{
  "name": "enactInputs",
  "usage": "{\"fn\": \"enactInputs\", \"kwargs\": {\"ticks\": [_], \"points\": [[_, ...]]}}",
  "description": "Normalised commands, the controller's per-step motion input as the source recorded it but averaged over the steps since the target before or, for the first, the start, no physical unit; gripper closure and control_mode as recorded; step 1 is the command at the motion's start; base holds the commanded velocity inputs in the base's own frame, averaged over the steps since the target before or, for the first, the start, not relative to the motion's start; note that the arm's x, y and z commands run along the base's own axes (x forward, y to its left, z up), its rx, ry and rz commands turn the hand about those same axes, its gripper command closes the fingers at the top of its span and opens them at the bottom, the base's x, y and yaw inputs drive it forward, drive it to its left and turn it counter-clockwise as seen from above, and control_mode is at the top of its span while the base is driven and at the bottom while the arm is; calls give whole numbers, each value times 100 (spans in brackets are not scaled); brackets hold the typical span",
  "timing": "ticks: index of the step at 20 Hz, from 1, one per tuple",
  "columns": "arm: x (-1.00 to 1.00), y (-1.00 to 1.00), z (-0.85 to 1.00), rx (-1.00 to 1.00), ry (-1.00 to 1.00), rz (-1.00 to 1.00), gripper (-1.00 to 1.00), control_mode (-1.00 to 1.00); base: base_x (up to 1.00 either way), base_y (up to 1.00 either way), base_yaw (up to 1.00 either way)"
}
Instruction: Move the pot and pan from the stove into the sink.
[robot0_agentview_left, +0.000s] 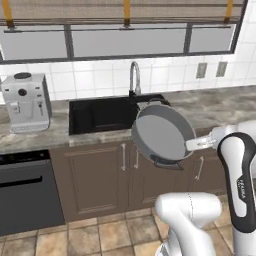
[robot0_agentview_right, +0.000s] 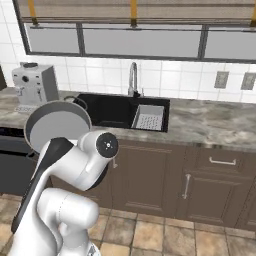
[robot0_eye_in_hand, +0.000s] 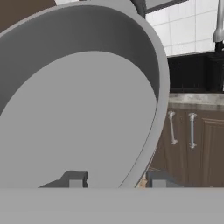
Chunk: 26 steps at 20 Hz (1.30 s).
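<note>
The silver-grey pot (robot0_agentview_left: 162, 132) hangs tilted on its side in the air, its paler inside facing the cameras, in front of the cabinet doors below the sink (robot0_agentview_left: 100, 115). My gripper (robot0_agentview_left: 191, 145) is shut on the pot's right rim. In the hand view the pot (robot0_eye_in_hand: 78, 109) looms close, and one fingertip (robot0_eye_in_hand: 74, 178) sits inside the wall, the other outside it. From the right base view the pot (robot0_agentview_right: 55, 125) hovers left of the black sink (robot0_agentview_right: 107, 112), partly behind my arm. The pan and the stove are out of view.
A curved chrome tap (robot0_agentview_left: 134, 75) stands behind the basin, and a grey strainer tray (robot0_agentview_right: 149, 119) fills its right part. A coffee machine (robot0_agentview_left: 25, 102) sits on the counter to the left. A dark appliance front (robot0_agentview_left: 22, 190) is below it. Marble counter (robot0_agentview_right: 210, 122) stretches right.
</note>
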Motion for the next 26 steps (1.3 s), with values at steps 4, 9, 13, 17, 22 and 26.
{"fn": "enactInputs", "kwargs": {"ticks": [4,9,13,17,22,26], "points": [[0,0,0,0,0,0,100,100,2,63,0],[0,0,0,0,0,0,100,100,1,27,0],[0,0,0,0,0,0,100,100,30,11,-1],[0,0,0,0,0,0,100,100,76,21,-1],[0,0,0,0,0,0,100,100,83,17,-2],[0,0,0,0,0,0,100,100,73,16,-2]]}}
